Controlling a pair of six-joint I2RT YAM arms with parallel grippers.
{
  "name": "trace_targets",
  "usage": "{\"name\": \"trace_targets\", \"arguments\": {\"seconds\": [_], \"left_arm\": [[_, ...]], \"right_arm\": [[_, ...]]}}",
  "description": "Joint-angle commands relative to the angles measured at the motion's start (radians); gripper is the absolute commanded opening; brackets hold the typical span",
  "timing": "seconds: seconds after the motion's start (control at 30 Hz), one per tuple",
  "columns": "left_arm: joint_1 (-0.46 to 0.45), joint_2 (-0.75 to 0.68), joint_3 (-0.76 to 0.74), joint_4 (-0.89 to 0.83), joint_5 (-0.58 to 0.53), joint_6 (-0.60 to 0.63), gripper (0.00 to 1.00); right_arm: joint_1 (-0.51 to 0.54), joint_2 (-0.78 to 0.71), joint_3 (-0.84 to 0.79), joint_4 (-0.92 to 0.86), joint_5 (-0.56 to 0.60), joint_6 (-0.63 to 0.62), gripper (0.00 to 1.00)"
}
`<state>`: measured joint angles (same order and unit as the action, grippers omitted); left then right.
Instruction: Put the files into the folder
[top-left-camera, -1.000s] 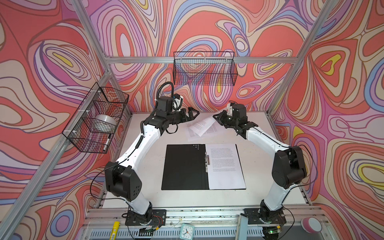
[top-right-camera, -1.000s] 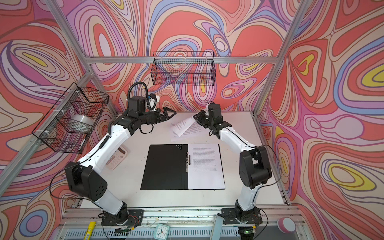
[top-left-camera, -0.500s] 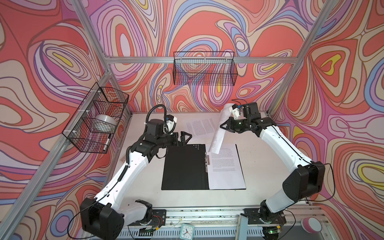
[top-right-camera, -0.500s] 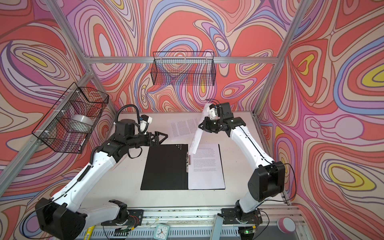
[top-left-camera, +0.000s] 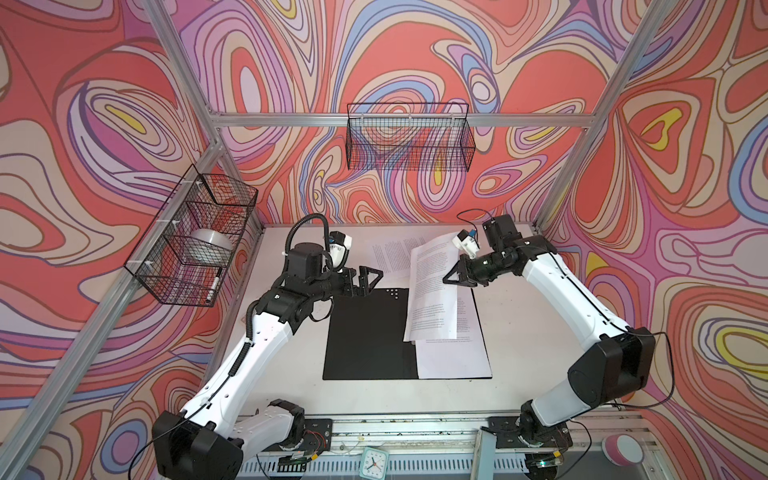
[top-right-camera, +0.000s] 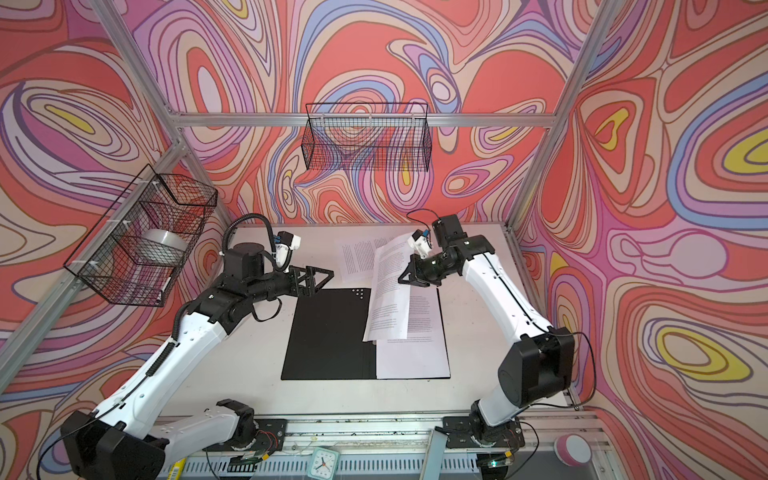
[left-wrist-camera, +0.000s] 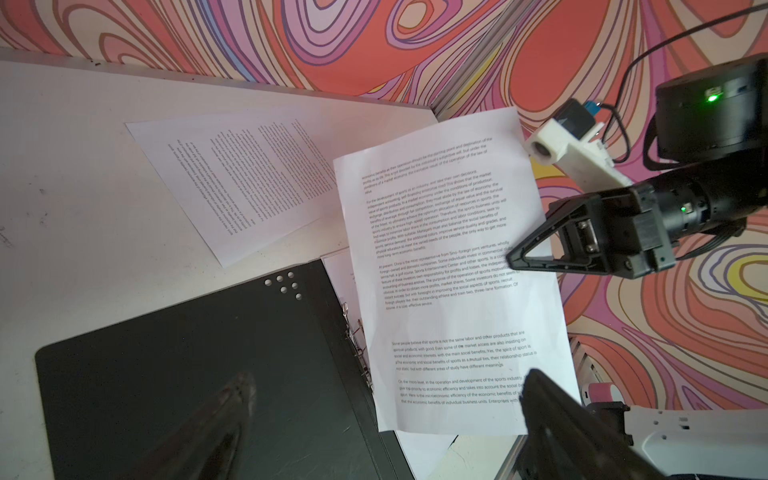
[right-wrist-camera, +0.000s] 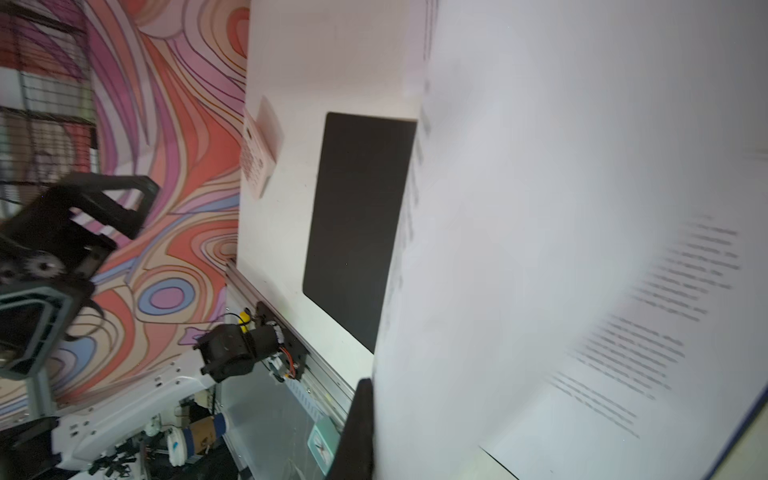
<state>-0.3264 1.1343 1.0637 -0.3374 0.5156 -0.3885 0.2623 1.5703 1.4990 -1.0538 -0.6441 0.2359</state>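
White tabletop (top-left-camera: 540, 332) (top-right-camera: 478, 332): both end effectors sit above its far half.

Thin flat folder (top-left-camera: 365, 332) (top-right-camera: 328, 332) (left-wrist-camera: 187, 374) (right-wrist-camera: 357, 228), lying open with black inside up: below and between the two end effectors. Its far left corner is just under the left end effector (top-left-camera: 372, 282) (top-right-camera: 322, 283).

Filed white printed sheet (top-left-camera: 453, 357) (top-right-camera: 411, 357): flat on the folder's right half, below the right end effector (top-left-camera: 451, 279) (top-right-camera: 405, 279) (left-wrist-camera: 515, 259).

Held white printed sheet (top-left-camera: 430, 291) (top-right-camera: 388, 299) (left-wrist-camera: 449, 291) (right-wrist-camera: 540, 208): right end effector's jaws are together on its right edge. It hangs tilted, lower edge over the filed sheet near the spine; contact there cannot be told.

Loose white printed sheet (top-left-camera: 390, 257) (top-right-camera: 355, 257) (left-wrist-camera: 241, 183): flat on the tabletop between the end effectors, beyond the folder's far edge, partly behind the held sheet.

Left end effector: jaws wide apart, holding nothing, tips pointing toward the held sheet, apart from it.

Beige calculator (right-wrist-camera: 259, 158): on the tabletop on the left end effector's side of the folder, apart from it.

Metal spine clip (left-wrist-camera: 357, 336): just beside the held sheet's edge.
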Motion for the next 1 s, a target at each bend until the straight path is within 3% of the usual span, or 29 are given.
{"name": "trace_targets", "arguments": {"seconds": [0.0, 0.27, 0.5, 0.73, 0.97], "left_arm": [[0.004, -0.027, -0.014, 0.032, 0.013, 0.007, 1.00], [0.006, -0.044, -0.019, 0.037, 0.007, 0.010, 1.00], [0.005, -0.050, -0.027, 0.050, 0.026, -0.005, 1.00], [-0.002, -0.029, -0.048, 0.118, 0.133, -0.080, 1.00], [-0.014, -0.026, -0.046, 0.101, 0.128, -0.067, 1.00]], "right_arm": [[-0.004, -0.026, -0.061, -0.103, 0.159, -0.161, 0.00], [-0.011, 0.111, -0.141, -0.075, 0.417, -0.270, 0.00], [-0.014, 0.191, -0.171, -0.064, 0.469, -0.311, 0.00], [-0.016, 0.190, -0.184, -0.062, 0.443, -0.297, 0.00], [-0.016, 0.226, -0.164, -0.100, 0.404, -0.211, 0.00]]}}
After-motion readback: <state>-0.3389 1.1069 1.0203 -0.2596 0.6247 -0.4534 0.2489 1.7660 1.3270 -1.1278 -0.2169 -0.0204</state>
